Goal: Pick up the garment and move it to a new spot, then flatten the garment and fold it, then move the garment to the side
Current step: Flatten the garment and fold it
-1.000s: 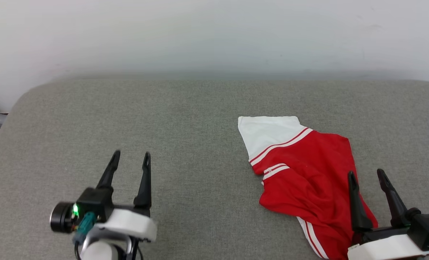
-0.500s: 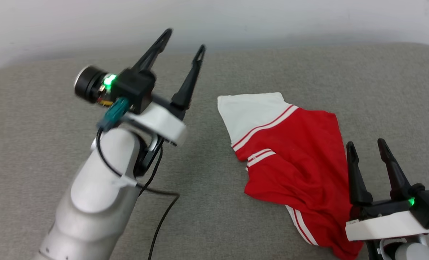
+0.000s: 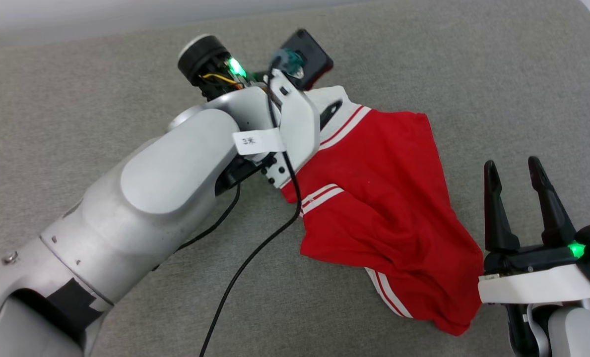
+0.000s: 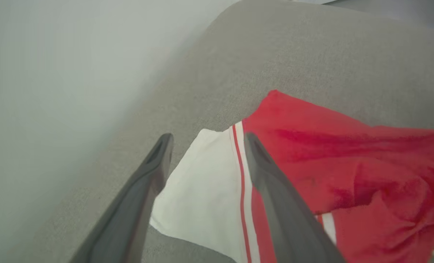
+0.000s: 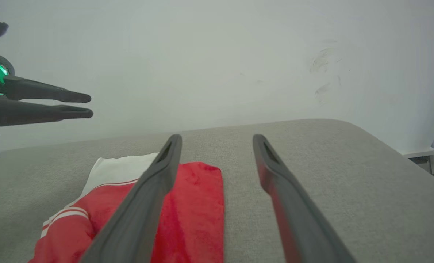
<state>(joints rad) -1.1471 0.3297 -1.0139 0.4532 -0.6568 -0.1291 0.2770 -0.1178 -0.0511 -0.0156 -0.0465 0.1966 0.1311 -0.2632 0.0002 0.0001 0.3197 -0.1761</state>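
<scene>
- In the head view the left gripper is mostly covered by its own wrist and pale forearm; only a sliver of one dark finger is seen past them.
- Much of the white sleeve of the garment is hidden there under that wrist, and a black cable is draped across the cloth's edge nearest the forearm.
- In the left wrist view the garment is blurred and cut off at the right and bottom edges.
- In the right wrist view its near part is cut off at the bottom and partly masked by a finger of the right gripper.
- Which face of the garment is turned up cannot be told.
- The garment is laid crumpled on the grey cushion.
- Its long axis is run from the white sleeve, under the left gripper's fingertips, to a rumpled red corner just beside the right gripper's base, on that gripper's left.
- The sleeve end is pointed towards the wall.
- The left gripper's fingers are spread. One is seen over the sleeve's outer edge and the other over the red-and-white striped seam.
- In the right wrist view this gripper is seen raised above the sleeve.
- The right gripper's fingers are likewise spread, with nothing pinched. Its left finger is seen over red cloth and its right finger over bare cushion; contact cannot be judged.
</scene>
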